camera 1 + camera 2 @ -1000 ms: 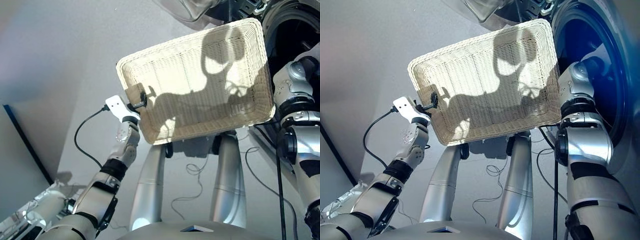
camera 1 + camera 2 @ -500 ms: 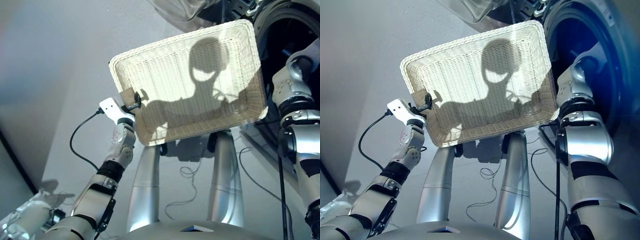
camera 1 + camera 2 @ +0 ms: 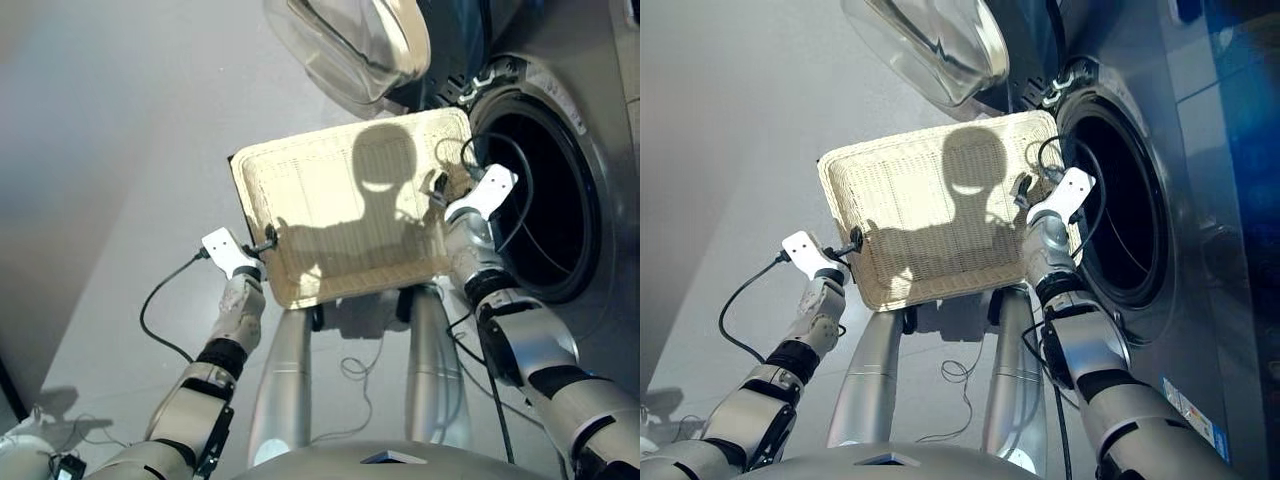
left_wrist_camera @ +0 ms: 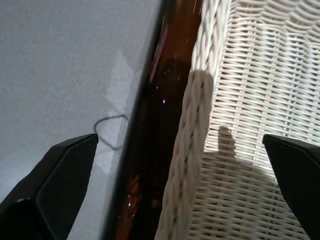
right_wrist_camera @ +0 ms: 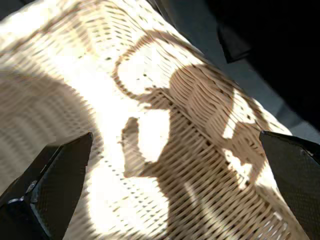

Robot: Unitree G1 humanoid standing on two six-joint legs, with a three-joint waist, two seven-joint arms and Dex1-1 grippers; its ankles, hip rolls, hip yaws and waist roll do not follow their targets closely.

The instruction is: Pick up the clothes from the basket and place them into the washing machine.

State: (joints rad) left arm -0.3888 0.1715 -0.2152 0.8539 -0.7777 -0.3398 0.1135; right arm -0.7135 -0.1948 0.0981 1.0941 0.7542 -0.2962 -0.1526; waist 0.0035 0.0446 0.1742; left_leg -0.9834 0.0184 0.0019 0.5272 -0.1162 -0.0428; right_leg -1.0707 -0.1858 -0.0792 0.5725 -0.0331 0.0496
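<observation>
The cream basket (image 3: 340,200) lies in front of me, and none of the clothes show in it. The washing machine (image 3: 1205,160) stands to the right, dark grey, its drum hole (image 3: 545,200) black inside, so any clothes there are hidden. Its glass door (image 3: 350,45) hangs open above the basket. My left gripper (image 3: 270,237) is open at the basket's left rim (image 4: 195,125), a finger on either side of it. My right gripper (image 3: 437,188) is open over the basket's right edge (image 5: 165,150), beside the drum hole.
A dark brown ledge (image 4: 150,150) runs under the basket's left rim. A black cable (image 3: 160,300) loops from my left wrist over the grey floor. More thin cables (image 3: 365,365) lie on the floor below the basket.
The camera has pulled back and tilted, showing the door and the drum. My right gripper has come from the drum's side to the basket's right edge. The left gripper stays at the left rim.
</observation>
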